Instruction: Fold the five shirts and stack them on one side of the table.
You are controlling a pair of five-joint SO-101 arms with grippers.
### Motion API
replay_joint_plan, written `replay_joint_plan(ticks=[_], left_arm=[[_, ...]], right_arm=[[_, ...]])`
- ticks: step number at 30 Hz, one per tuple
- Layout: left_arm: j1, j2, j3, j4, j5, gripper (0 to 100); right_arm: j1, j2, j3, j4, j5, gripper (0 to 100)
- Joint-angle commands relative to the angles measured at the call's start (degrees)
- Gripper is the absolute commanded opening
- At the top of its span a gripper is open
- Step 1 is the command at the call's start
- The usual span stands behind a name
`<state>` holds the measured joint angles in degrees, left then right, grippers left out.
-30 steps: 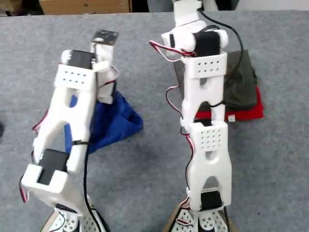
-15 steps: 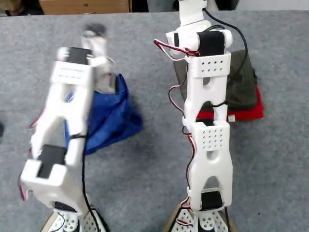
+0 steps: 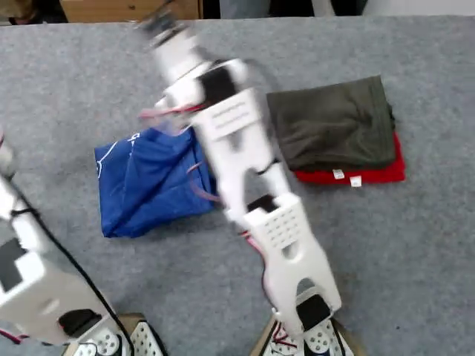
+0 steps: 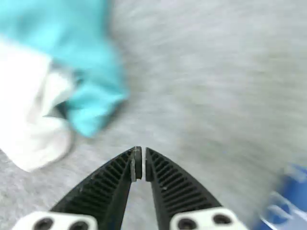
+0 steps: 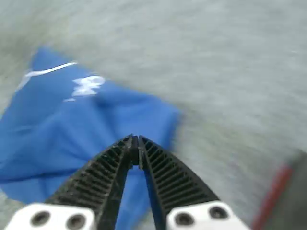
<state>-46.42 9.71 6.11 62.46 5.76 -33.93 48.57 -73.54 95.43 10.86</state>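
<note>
Now, blue shirt [image 3: 148, 182]: lies loosely bundled on the grey table [image 3: 415, 245].
Olive shirt [image 3: 334, 122]: folded, well apart from the blue shirt, resting on the red shirt [image 3: 371, 174].
Right gripper [image 5: 135, 140]: poised over the blue shirt, jaws pressed together, gripping nothing.
Left gripper [image 4: 142, 151]: off to the blue shirt's side, jaws clenched and empty, near a teal shirt [image 4: 72, 52] and a white shirt [image 4: 29, 120].
</note>
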Motion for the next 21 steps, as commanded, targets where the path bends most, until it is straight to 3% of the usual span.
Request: replay_joint_plan(ticks=[1,7,11,21], left_arm=[[-3.6,2.8,7.7,-11.3,-0.4,3],[-3.7,1.8,10.2,-14.7,1.1,3],[-3.0,1.4,10.3,-14.8,1.1,3],[-2.9,1.4,10.0,-14.8,1.1,3]], right_arm=[[-4.3,-2.9,8.7,-9.8,-0.5,1.4],[-8.4,-2.9,20.8,-22.1,-0.2,1.4],[-7.7,-0.3,24.2,-23.2,-0.2,1.3],[-7.1,0.0,14.4,6.0,-0.2,1.3]])
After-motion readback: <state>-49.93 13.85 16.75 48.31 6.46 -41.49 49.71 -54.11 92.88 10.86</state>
